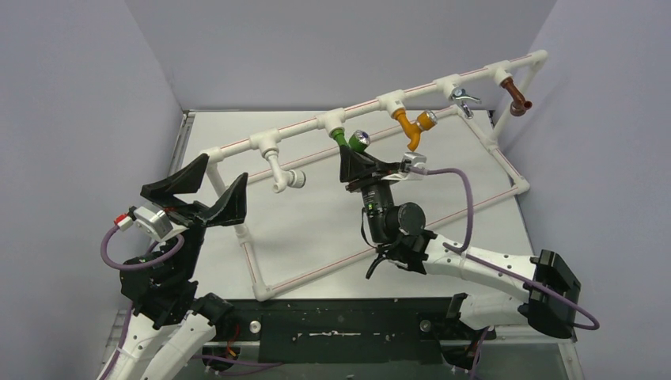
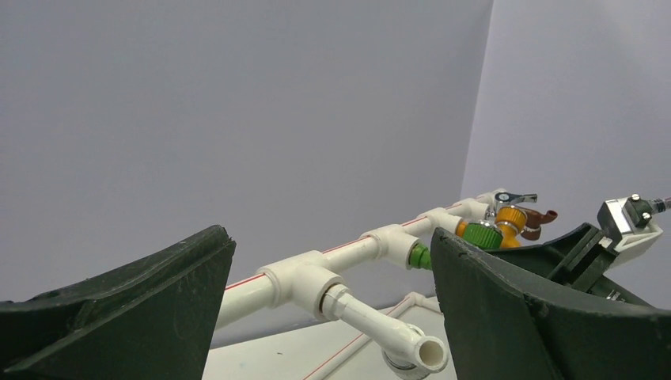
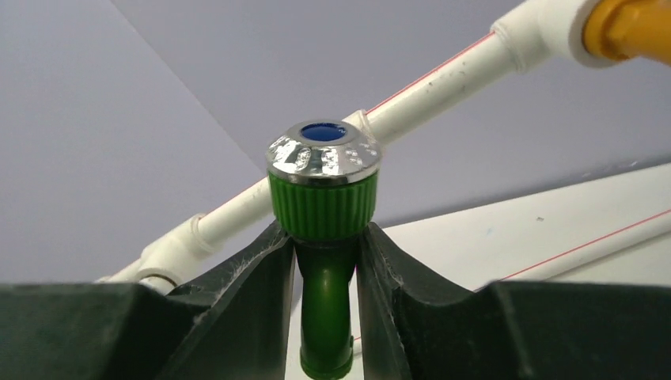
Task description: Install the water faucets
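You have open surface [image 1: 316, 229] inside the pipe frame [image 1: 252, 265], between the left arm [image 1: 158, 277] and right arm [image 1: 475, 269]. The raised top rail [image 1: 299, 131] bars the far side, its white faucet [image 1: 281, 174], green faucet [image 1: 340, 138] and orange faucet [image 1: 411, 128] hanging beneath it; walls [image 1: 79, 119] hem both flanks

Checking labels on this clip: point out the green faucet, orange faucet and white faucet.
green faucet [image 3: 321, 207], right wrist view, on its ribbed collar
orange faucet [image 1: 408, 127], top view, on its bent body
white faucet [image 2: 378, 323], left wrist view, on its spout tube
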`<control>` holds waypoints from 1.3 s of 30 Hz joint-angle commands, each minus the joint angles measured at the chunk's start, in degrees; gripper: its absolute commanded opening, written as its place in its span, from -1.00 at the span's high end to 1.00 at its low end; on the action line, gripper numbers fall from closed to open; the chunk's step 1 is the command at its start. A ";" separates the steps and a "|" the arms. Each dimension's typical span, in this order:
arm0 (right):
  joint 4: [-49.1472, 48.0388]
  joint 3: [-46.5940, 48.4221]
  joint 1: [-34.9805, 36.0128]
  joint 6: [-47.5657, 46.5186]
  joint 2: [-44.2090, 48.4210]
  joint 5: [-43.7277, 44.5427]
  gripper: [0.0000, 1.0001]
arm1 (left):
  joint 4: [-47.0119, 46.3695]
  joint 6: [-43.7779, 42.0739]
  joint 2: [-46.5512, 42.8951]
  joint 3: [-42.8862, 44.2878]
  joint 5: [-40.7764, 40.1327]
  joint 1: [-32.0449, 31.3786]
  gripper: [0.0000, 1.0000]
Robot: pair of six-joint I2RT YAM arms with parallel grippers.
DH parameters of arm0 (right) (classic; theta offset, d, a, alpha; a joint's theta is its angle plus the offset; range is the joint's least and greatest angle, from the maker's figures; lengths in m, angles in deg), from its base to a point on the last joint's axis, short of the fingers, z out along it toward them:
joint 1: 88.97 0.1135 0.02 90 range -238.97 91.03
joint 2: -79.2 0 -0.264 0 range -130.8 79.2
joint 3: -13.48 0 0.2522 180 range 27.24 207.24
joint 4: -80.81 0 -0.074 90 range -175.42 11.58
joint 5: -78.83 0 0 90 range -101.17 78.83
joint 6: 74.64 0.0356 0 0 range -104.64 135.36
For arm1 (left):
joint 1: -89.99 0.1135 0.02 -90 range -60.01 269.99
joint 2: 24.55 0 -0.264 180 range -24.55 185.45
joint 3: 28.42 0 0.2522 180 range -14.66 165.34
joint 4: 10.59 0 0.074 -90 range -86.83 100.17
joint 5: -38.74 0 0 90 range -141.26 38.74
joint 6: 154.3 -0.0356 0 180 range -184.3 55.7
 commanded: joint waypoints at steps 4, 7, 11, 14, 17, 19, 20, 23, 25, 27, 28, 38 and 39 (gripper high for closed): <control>20.16 6.79 -3.18 41.64 3.24 15.15 1.00 | -1.34 -0.68 -0.34 0.55 -0.03 -0.44 -0.87; 31.78 9.56 -3.56 54.28 3.06 14.21 1.00 | -1.26 -0.74 -0.40 0.57 -0.11 -0.43 -0.87; 35.22 9.81 -3.80 62.01 2.91 12.23 1.00 | -1.33 -0.72 -0.41 0.67 -0.03 -0.44 -0.87; 38.32 10.32 -4.09 66.09 2.69 10.63 1.00 | -1.28 -0.72 -0.42 0.58 -0.03 -0.44 -0.87; 38.31 9.83 -4.06 68.09 2.73 9.89 1.00 | -1.31 -0.64 -0.35 0.57 0.03 -0.44 -0.87; 38.40 9.69 -4.11 69.07 2.40 9.23 1.00 | -1.28 -0.63 -0.32 0.56 -0.01 -0.44 -0.87; 38.56 9.65 -4.10 69.67 2.30 8.87 1.00 | -1.33 -0.63 -0.27 0.52 0.05 -0.44 -0.87; 39.56 9.64 -4.06 71.20 2.31 8.33 1.00 | -1.26 -0.63 -0.22 0.62 0.06 -0.44 -0.87; 40.86 9.72 -4.05 72.43 2.34 8.65 1.00 | -1.31 -0.55 -0.25 0.51 0.06 -0.52 -0.87; 41.30 9.86 -4.05 72.57 2.39 8.74 1.00 | -1.26 -0.55 -0.14 0.53 0.12 -0.51 -0.87; 41.36 9.92 -4.09 72.43 2.41 8.76 0.94 | -1.31 -0.51 -0.06 0.57 0.14 -0.52 -0.87; 38.55 9.35 -4.05 68.32 3.48 7.97 -0.15 | -1.18 -0.59 0.04 0.58 -0.04 -0.52 -0.87; 37.98 9.16 -4.08 67.89 3.76 7.65 -0.20 | -1.17 -0.55 0.04 0.59 -0.03 -0.52 -0.87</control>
